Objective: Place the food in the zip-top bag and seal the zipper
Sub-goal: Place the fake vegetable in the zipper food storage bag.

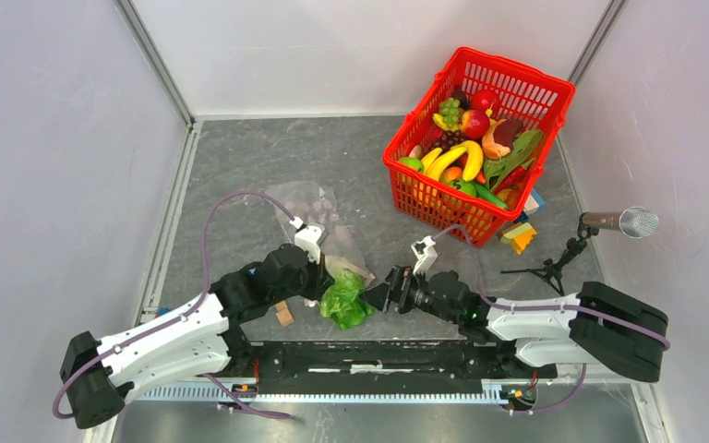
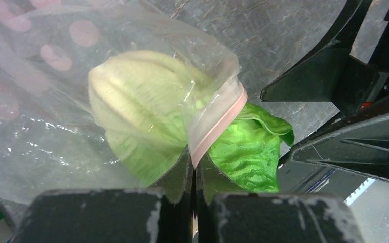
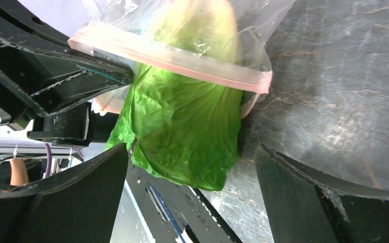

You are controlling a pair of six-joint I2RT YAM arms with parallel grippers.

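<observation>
1. Task is partway. The lettuce [image 2: 248, 152] is half inside the zip-top bag [image 1: 318, 212]: pale stem end in, green leafy end poking out of the mouth.
2. The zipper [image 2: 218, 126] is not sealed. The pink strip lies across the lettuce, with the mouth held apart by it.
3. The bag is held up off the table [image 1: 268, 166] at its mouth end, near the middle, mouth toward the near edge, between the two hands.
4. Other food, such as the banana [image 1: 471, 159] and red apple [image 1: 475, 123], sits in the red basket [image 1: 517, 69] at far right, well apart from the bag.
5. Left to do, as I judge it: push the lettuce fully in, maybe add more food, then press the zipper shut along its full width.
6. Left hand [image 2: 193, 162]: closed, pinching the bag's mouth edge right at the pink strip.
7. Right hand [image 3: 192, 152]: spread wide, gripping nothing. Its fingers flank the leafy end from the near right. Cannot tell whether they touch the leaf.
</observation>
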